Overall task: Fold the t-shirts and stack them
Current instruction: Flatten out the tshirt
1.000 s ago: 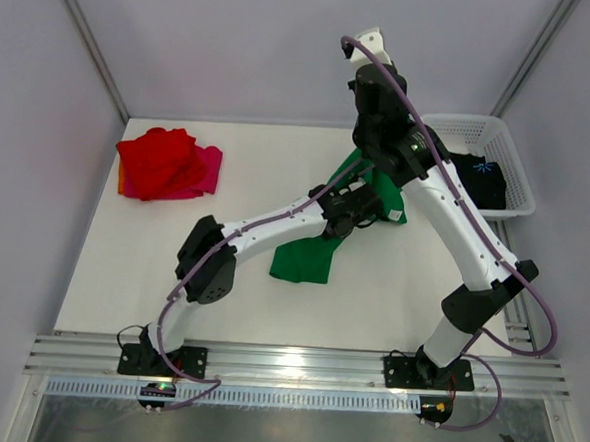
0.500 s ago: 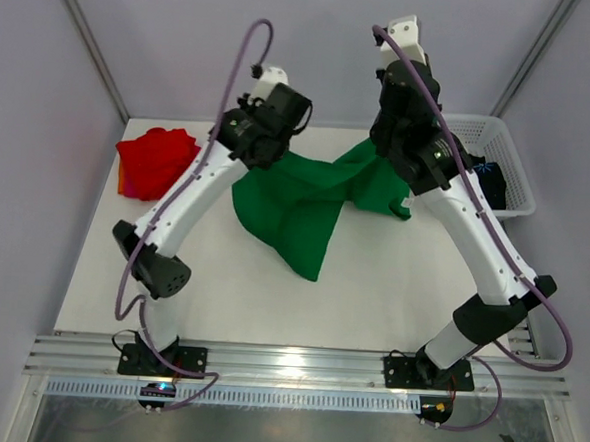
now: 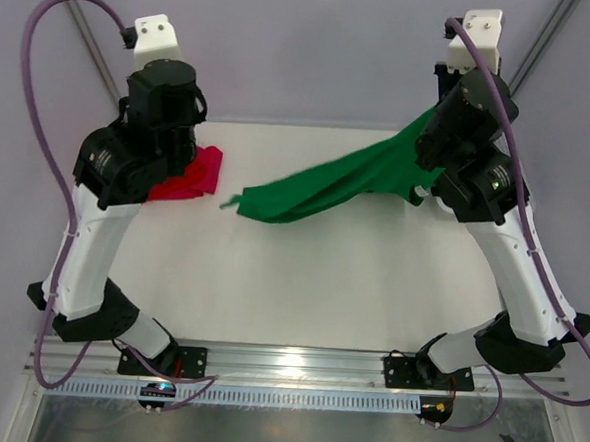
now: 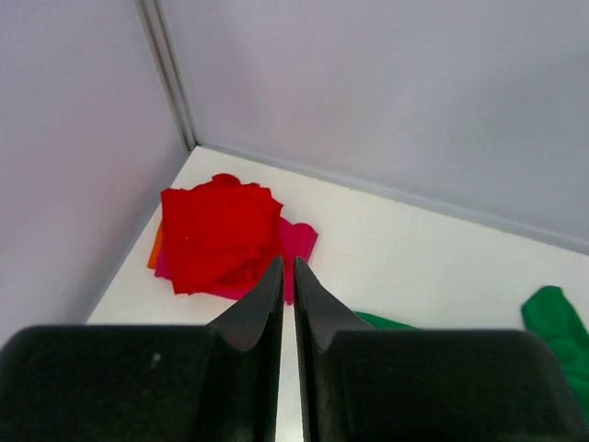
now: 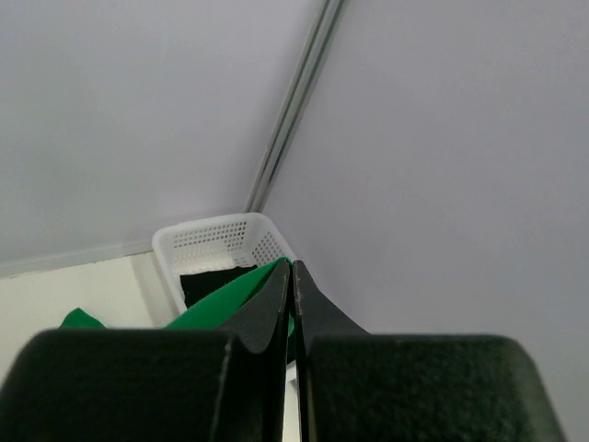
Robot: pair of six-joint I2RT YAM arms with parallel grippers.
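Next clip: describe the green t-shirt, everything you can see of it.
The green t-shirt is bright green soft cloth, unfolded and bunched into a long creased band. The right hand, shut, pinches its upper end. From there it slopes down leftward above the white table to a blurred free tip. The left hand is apart from it. Whether the tip touches the table is unclear.

White bench (image 3: 301, 282) boxed in by plain, pale lilac-grey walls (image 3: 306, 41).
The walls close the bench in at the back and on both sides, with a slim metal post in the rear left corner (image 4: 170, 74) and another in the rear right corner (image 5: 299, 101). Along the bottom of the overhead frame runs a ribbed aluminium rail (image 3: 296, 364) carrying a bright glint, with a dull grey metal strip (image 3: 292, 431) below it. The light is soft and even.
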